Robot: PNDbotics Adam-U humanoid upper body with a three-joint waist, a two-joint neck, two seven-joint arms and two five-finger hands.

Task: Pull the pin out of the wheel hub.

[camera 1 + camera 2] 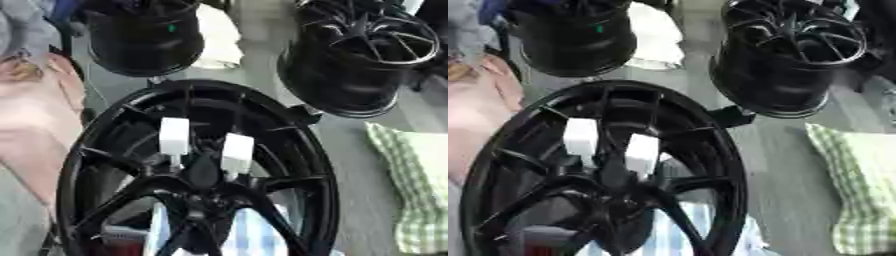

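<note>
A large black wheel hub (pixel 199 87) fills the foreground, its spokes meeting at a dark centre (pixel 203 172). Two white block-shaped pins stand in it just above the centre. The left pin (pixel 173 136) and the right pin (pixel 237 153) each end in a thin stem going down into the hub. Neither of my hands shows in either view, and nothing touches the pins.
Two more black wheels stand behind, one at the back left (pixel 144 40) and one at the back right (pixel 359 60). A green checked cloth (pixel 416 190) lies at the right, a pink cloth (pixel 35 130) at the left, and a blue checked cloth (pixel 249 235) under the hub.
</note>
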